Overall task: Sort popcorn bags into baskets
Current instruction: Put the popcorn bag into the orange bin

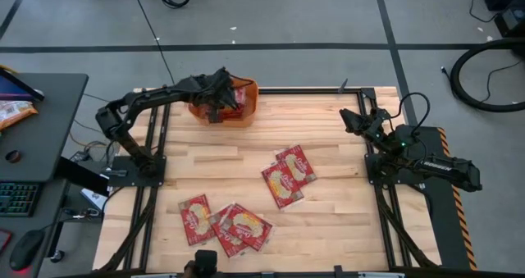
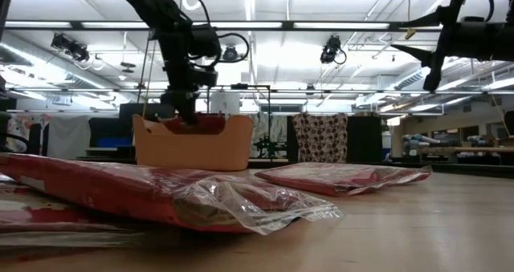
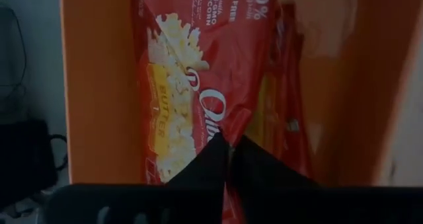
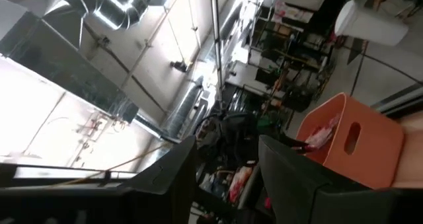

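The orange basket [image 1: 246, 106] stands near the table's far left corner. My left gripper [image 1: 216, 104] reaches down into it, shut on a red popcorn bag [image 3: 198, 85]; more red packets [image 3: 285, 118] lie beside that bag inside the basket. Two popcorn bags [image 1: 289, 175] lie flat and overlapping mid-table, and three more [image 1: 225, 221] sit near the near edge. In the low view these lie flat on the wood [image 2: 161, 196]. My right gripper [image 1: 351, 116] waits open above the table's right side, touching nothing. My left gripper [image 3: 229, 148] pinches the popcorn bag between its two fingers at one edge [image 3: 232, 121], where the foil creases. It comes from above, pointing down into the basket [image 3: 99, 105]. The bag lies lengthwise inside the basket; I cannot tell whether it rests on the bottom.
A desk left of the table carries a keyboard, a mouse and an orange-and-white packet [image 1: 12, 110]. Bare wood lies between the basket and the mid-table bags. The right arm's base [image 1: 410, 159] sits at the right edge.
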